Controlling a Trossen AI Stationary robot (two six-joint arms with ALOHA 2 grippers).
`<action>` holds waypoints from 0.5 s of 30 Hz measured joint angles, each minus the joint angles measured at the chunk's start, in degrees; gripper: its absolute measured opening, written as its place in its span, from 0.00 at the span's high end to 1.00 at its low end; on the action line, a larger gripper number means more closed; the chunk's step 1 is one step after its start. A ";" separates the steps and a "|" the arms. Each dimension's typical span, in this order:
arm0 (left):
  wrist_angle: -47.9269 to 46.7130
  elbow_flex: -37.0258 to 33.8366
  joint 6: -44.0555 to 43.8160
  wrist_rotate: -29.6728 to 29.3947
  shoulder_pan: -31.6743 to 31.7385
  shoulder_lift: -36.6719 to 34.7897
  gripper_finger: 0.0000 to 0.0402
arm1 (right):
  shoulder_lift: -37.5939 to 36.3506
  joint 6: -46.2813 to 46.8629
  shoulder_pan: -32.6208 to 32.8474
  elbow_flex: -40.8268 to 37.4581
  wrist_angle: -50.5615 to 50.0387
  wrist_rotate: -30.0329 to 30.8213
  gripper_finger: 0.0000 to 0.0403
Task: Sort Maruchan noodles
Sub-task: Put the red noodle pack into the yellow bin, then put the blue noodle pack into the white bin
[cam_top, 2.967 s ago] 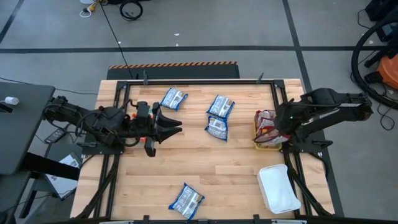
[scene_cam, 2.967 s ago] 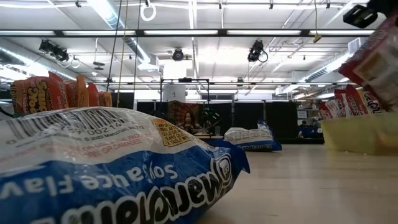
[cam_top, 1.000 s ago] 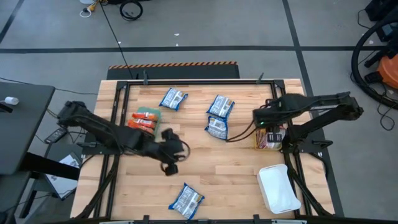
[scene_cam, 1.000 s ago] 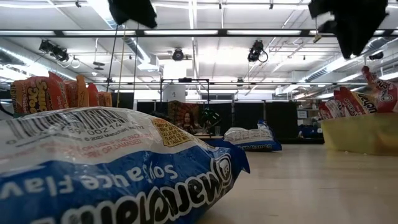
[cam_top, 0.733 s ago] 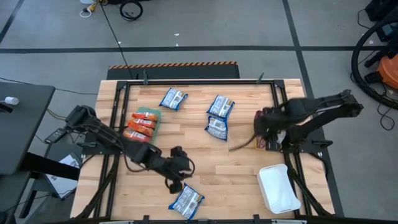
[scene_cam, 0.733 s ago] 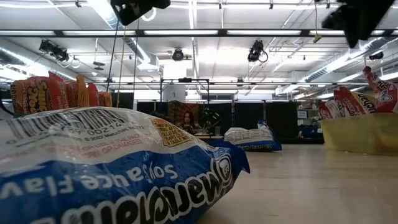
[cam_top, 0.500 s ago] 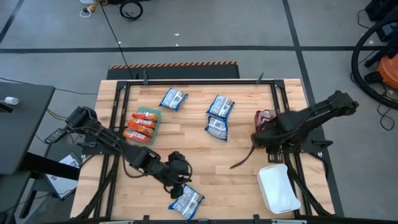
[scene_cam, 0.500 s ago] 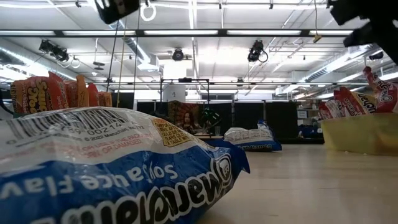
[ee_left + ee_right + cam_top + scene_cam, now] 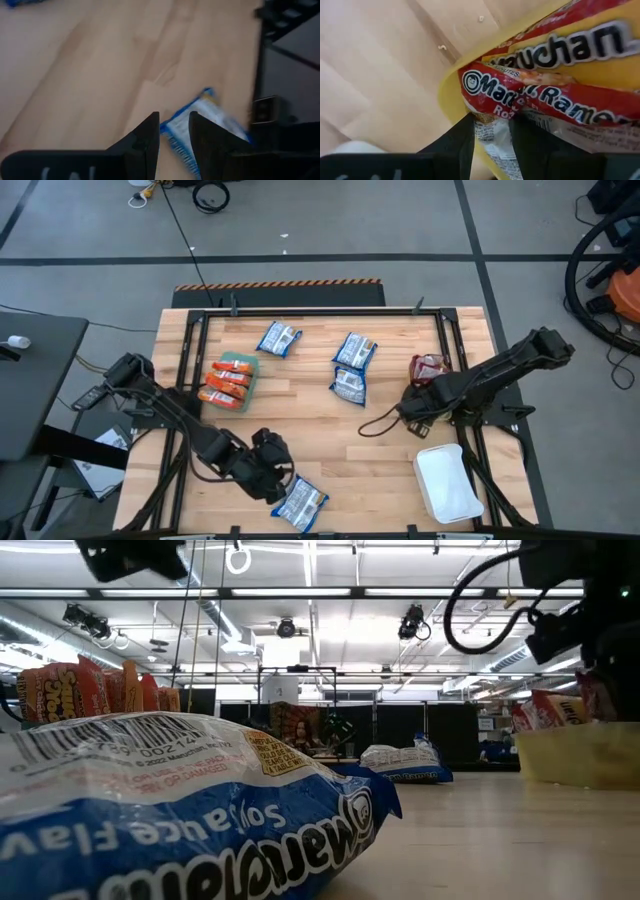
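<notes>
**High view: left claw closing in on the near blue packet**

High view puts the left claw (image 9: 272,472) low over the near part of the tabletop (image 9: 330,442), just beside the blue-and-white noodle packet (image 9: 300,502) lying alone there. Its wrist camera shows the two fingers (image 9: 145,142) standing narrowly apart with nothing between them, the packet's corner just past the tips. The right claw (image 9: 415,408) hangs by the yellow bin (image 9: 451,85) of silvery-red packets (image 9: 429,367); its fingers are likewise a little apart and appear empty, with the bin's contents directly ahead.

Three more blue-and-white packets (image 9: 350,366) lie scattered at the far side, the orange-red ones (image 9: 226,381) sit stacked in the teal bin, and a white bin (image 9: 447,483) waits at the near right.

By my judgement the step in hand is the approach to a pick. Next, the left claw needs to settle over the packet's edge, pinch the crinkly film, and carry it across, probably to the white bin.
</notes>
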 joint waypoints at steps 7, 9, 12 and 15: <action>1.22 -2.21 -1.97 -0.26 -0.75 1.34 0.65 | -0.87 -0.77 0.42 6.60 -10.59 -1.55 0.67; 6.74 -7.07 -1.92 0.46 -1.24 1.69 0.59 | -1.45 -0.80 1.57 11.94 -14.94 2.25 0.67; 19.88 -13.99 0.56 1.49 -1.73 2.35 0.51 | -2.45 -1.42 4.33 17.90 -11.97 11.96 0.67; 25.27 -16.34 3.11 2.82 -3.10 2.44 0.46 | -2.11 -7.20 8.00 18.73 1.87 22.86 0.67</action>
